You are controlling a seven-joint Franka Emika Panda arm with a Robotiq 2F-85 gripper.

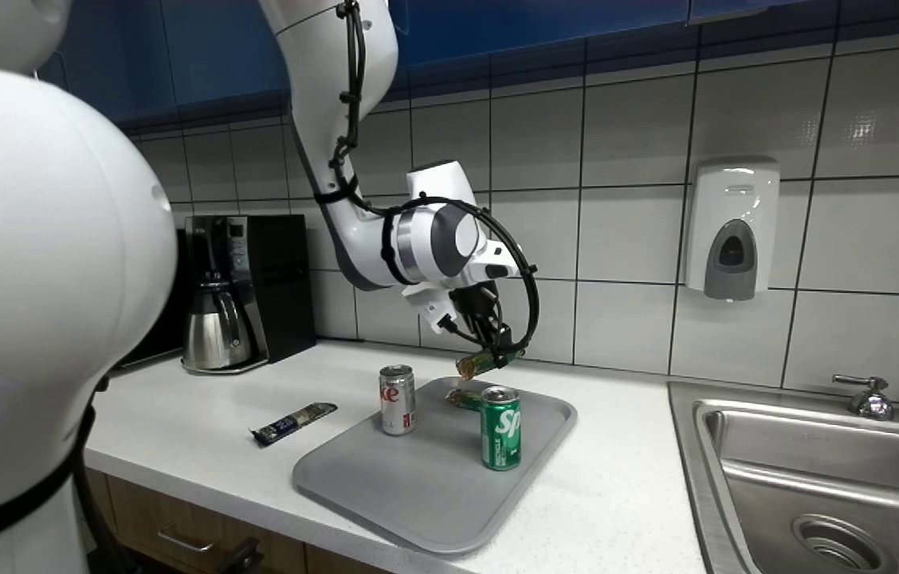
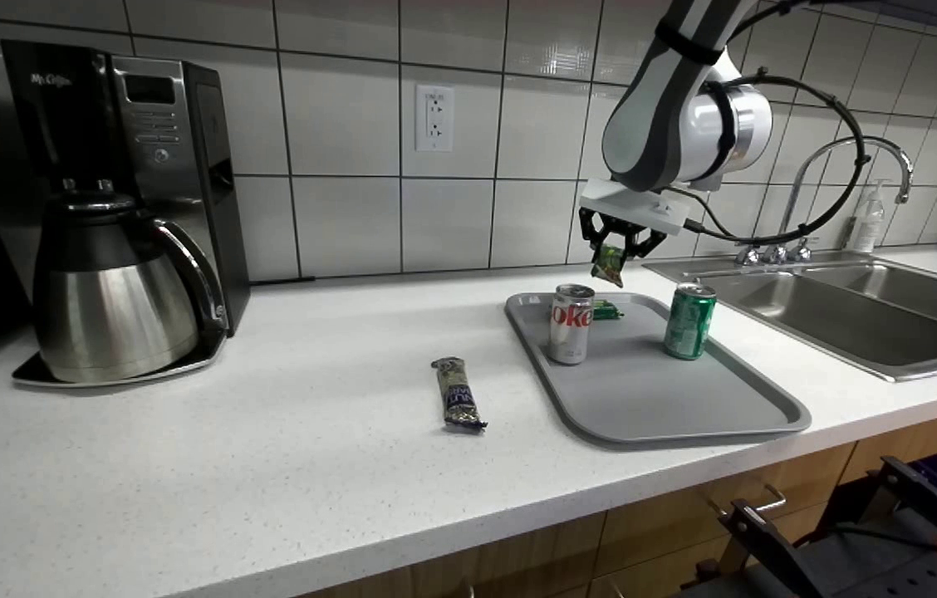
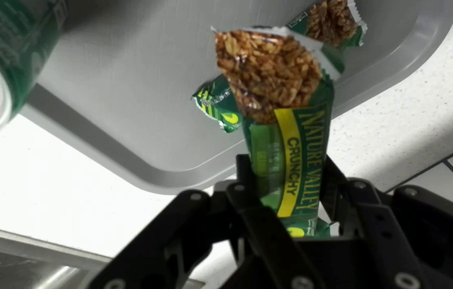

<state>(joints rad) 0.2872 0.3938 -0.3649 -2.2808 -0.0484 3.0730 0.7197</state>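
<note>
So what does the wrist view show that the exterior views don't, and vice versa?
Only in the wrist view: readable lettering, Nature Valley Crunchy, on the held bar.
Only in both exterior views: the Coke can, dark-wrapped bar and coffee maker.
Shared: the gripper holding that bar up off the gray tray, the second green-wrapped bar lying there, and the green can.

I am in a kitchen, home or office I cannot tell; a speckled white counter [image 2: 311, 415] runs along a pale tiled wall [image 1: 633, 231], between blue overhead cabinets [image 1: 497, 24] and brown wood-fronted drawers [image 1: 210, 518]; about me are a stainless-steel double sink [image 2: 826, 316], white wall-mounted soap dispenser [image 1: 736, 199] and black-and-steel coffee maker [image 2: 161, 124].
</note>
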